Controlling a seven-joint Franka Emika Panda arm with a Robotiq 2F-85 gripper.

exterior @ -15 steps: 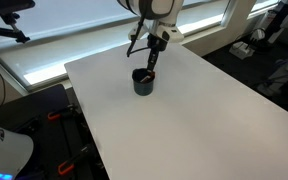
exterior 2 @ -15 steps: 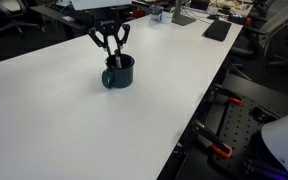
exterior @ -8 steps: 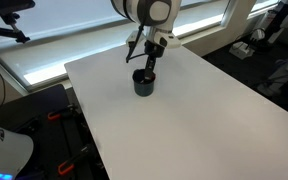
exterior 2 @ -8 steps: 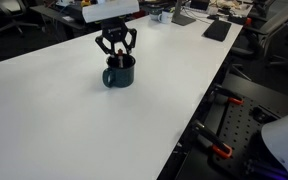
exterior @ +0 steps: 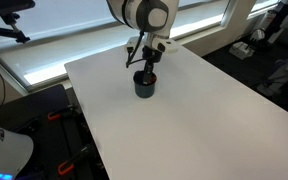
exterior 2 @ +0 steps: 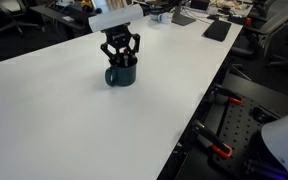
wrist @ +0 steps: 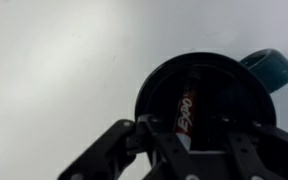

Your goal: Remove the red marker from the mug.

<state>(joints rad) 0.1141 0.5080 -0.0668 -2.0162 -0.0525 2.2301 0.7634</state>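
1. On the white desk (exterior: 214, 120) the dark mug (exterior: 144, 88) stands upright, and the task's thing is inside it.
2. Directly over the mug hangs the end effector (exterior 2: 121, 55), pointing down. In both exterior views its tips sit inside the mug, below the rim. I cannot tell whether they touch it.
3. The end effector is released. In the wrist view its fingers (wrist: 124, 135) are partly open, one to each side within the mug's mouth, with nothing gripped.
4. The red marker (wrist: 188, 110) shows in the wrist view as a red strip with pale lettering, resting inside the mug a little off the middle. The mug's handle (wrist: 266, 62) juts out at the upper right of that view. The exterior views also show a little of the marker's red.
5. The relation that matters: the marker lies straight below the end effector, in the gap between its fingers. Its long axis rises out of the mug, roughly along the line of approach and across the line on which the fingers close.
6. Judged from this, the grasp is not yet made. What remains seems to be a short descent, a clench on the marker's sides, then a straight lift. A finger catching the rim could drag or tip the mug.
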